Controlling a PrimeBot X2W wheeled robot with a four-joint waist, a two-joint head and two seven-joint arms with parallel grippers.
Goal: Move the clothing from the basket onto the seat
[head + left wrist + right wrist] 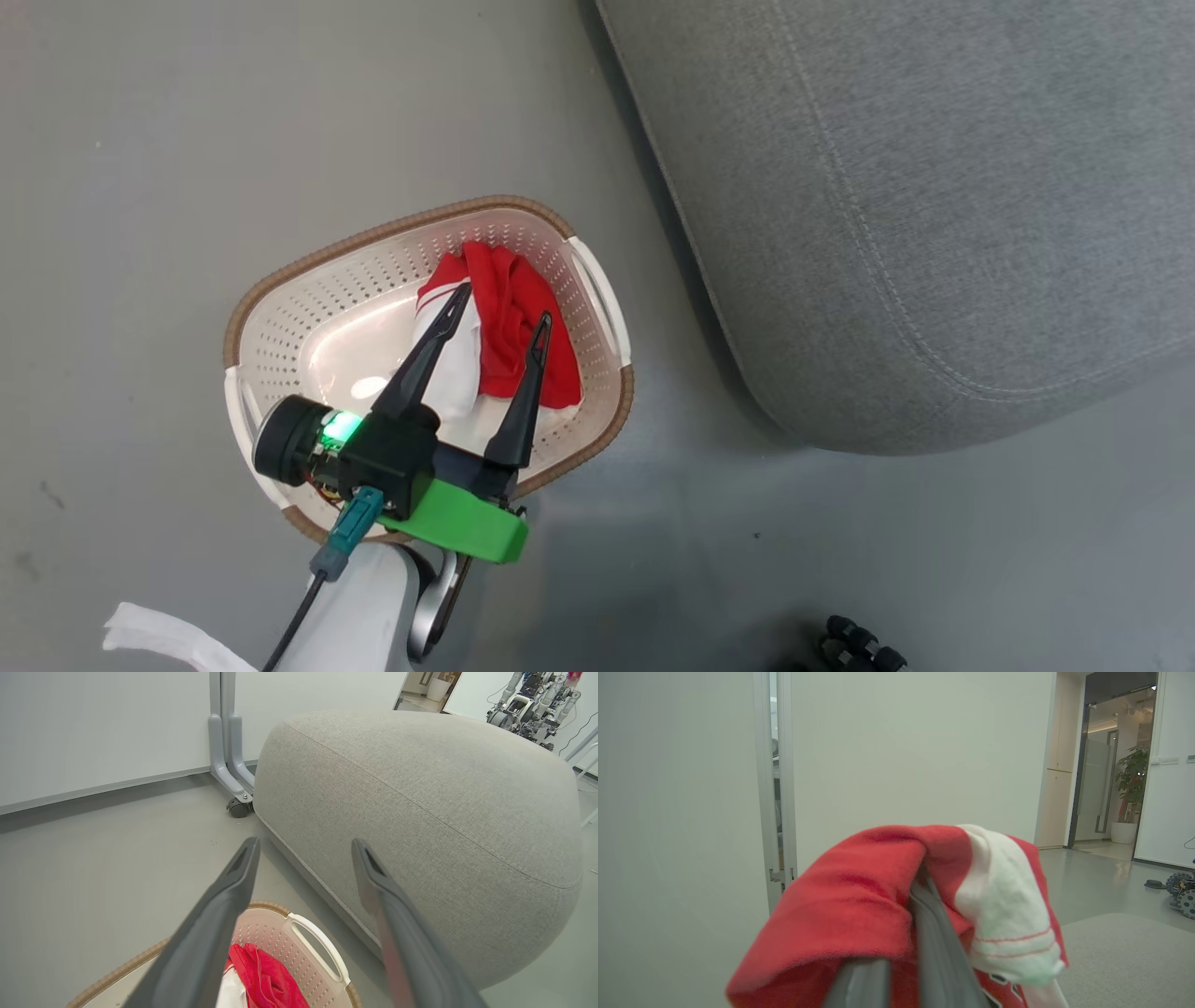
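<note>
The cream basket (308, 266) with a brown rim stands on the grey floor. One piece of red and white clothing (495, 271) lies bunched in its right half. My left gripper (504, 304) hovers over the basket, open, its fingers on either side of that garment with nothing between them. In the left wrist view the open left gripper (304, 841) points toward the grey seat (420, 812), with the basket (317, 938) and the red cloth (266, 975) below. The seat (934, 205) lies right of the basket. My right gripper (920, 882) is shut on another red and white garment (859, 905), which drapes over its fingers (938, 952). The seat (1125, 952) shows below it.
A partition's stand on a caster (238, 807) is by the seat's far corner. White walls rise behind. Other robots (532, 704) stand far off. A crumpled white thing (159, 635) lies by my forearm (364, 607). Black parts (859, 644) show at the bottom edge.
</note>
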